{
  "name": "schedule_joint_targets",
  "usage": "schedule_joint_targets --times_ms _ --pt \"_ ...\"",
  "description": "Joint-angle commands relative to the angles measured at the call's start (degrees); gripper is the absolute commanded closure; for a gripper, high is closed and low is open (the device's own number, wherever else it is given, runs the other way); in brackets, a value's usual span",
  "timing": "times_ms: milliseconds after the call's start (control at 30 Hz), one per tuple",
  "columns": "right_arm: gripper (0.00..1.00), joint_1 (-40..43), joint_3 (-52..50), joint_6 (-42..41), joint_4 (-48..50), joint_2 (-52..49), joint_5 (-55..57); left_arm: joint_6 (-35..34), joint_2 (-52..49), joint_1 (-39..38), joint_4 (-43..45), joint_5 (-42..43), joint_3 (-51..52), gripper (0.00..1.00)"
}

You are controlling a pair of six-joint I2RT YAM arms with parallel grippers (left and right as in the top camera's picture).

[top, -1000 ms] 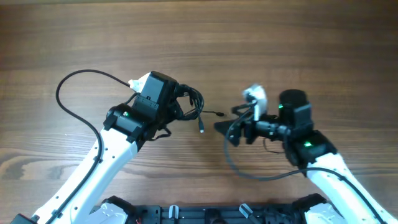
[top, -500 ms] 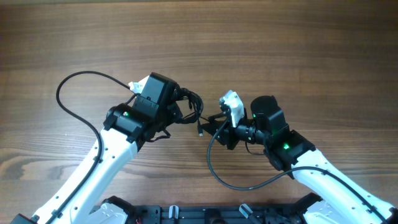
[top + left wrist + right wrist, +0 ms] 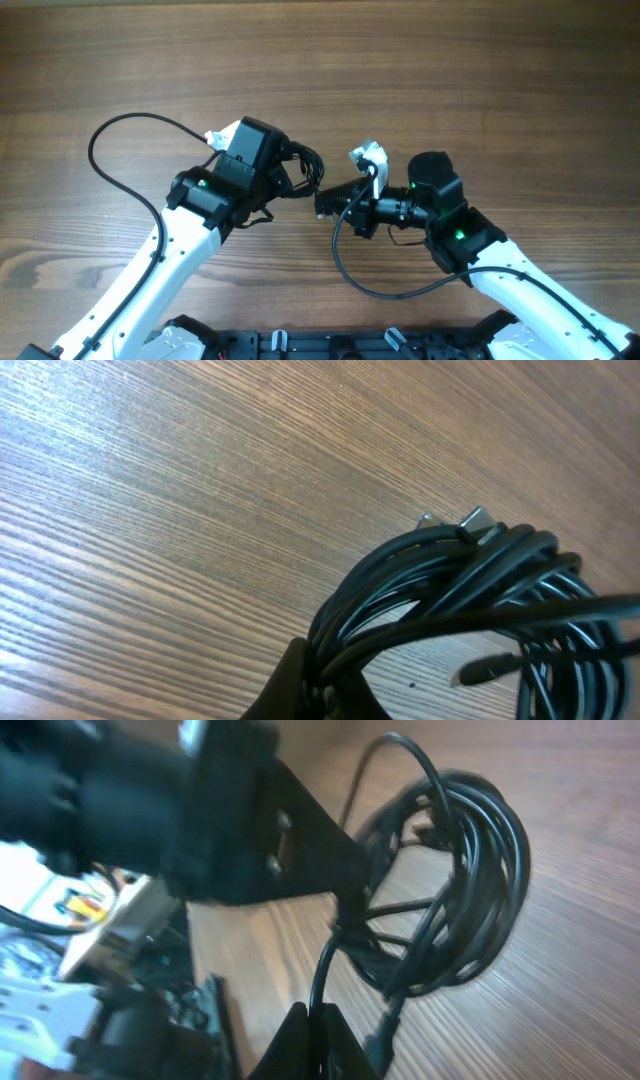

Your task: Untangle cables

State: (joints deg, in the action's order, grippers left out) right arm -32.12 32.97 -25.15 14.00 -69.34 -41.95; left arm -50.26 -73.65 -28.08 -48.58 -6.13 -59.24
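The cables are a small black coiled bundle well above the table, at the tip of my left gripper. In the left wrist view that gripper is shut on several strands of the coil, and a silver plug end sticks out of its top. My right gripper has come in from the right. Seen from its wrist, it is shut on one thin strand that rises to the coil. A black plug hangs beside the fingers.
The wooden table lies under everything. A thick black arm wire loops out left of the left arm, and another sags below the right wrist. A black rail runs along the near edge.
My right gripper moved left up to the bundle and went from open to shut on one strand. The left gripper kept its hold and barely moved.
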Motion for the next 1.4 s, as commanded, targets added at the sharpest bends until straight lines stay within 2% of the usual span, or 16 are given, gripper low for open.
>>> schedule_joint_targets --times_ms 0,100,267,433,533,600,700,767,900,1167,1233,1367 --pt "0.96 -0.17 1.09 -8.33 3.41 -0.55 -2.60 0.55 0.13 -2.32 1.49 -1.38 -1.05 0.96" --pt "0.96 -0.17 1.09 -11.58 2.97 -0.57 2.60 0.63 0.13 -5.35 3.67 -1.42 -1.05 0.96" --pt "0.95 -0.17 1.09 -16.96 2.16 -0.57 12.48 5.31 0.13 -10.23 6.14 -1.44 -1.05 0.96" --pt "0.95 -0.17 1.09 -23.71 -1.27 -0.57 24.33 5.31 0.15 -10.58 5.46 -1.38 -1.05 0.96" --pt "0.95 -0.17 1.09 -24.52 -2.75 -0.59 26.71 5.31 0.17 -10.56 5.38 -1.20 -1.05 0.96" --pt "0.96 -0.17 1.09 -24.52 -2.89 -0.59 26.73 5.40 0.26 -10.56 6.03 1.40 -1.05 0.96" --pt "0.95 -0.17 1.09 -24.57 -2.45 -0.59 28.70 9.42 0.24 -10.73 7.08 8.07 -1.05 0.96" --pt "0.96 -0.17 1.09 -26.38 -1.53 -0.59 29.57 8.79 0.24 -10.71 7.58 10.73 -1.05 0.96" --pt "0.95 -0.17 1.09 -27.43 -1.07 -0.59 30.38 -2.49 0.24 -10.71 8.66 12.39 -1.05 0.96" --pt "0.95 -0.17 1.09 -27.26 -4.55 -0.63 30.32 -13.16 0.26 -9.64 11.78 17.73 -1.05 0.96" --pt "0.95 -0.17 1.09 -23.71 -5.70 -0.63 28.13 -18.12 0.24 -7.37 12.55 19.43 -1.05 0.96" --pt "0.95 -0.17 1.09 -18.05 -5.05 -0.63 20.24 -21.46 0.24 -4.83 14.62 19.45 -1.05 0.96"
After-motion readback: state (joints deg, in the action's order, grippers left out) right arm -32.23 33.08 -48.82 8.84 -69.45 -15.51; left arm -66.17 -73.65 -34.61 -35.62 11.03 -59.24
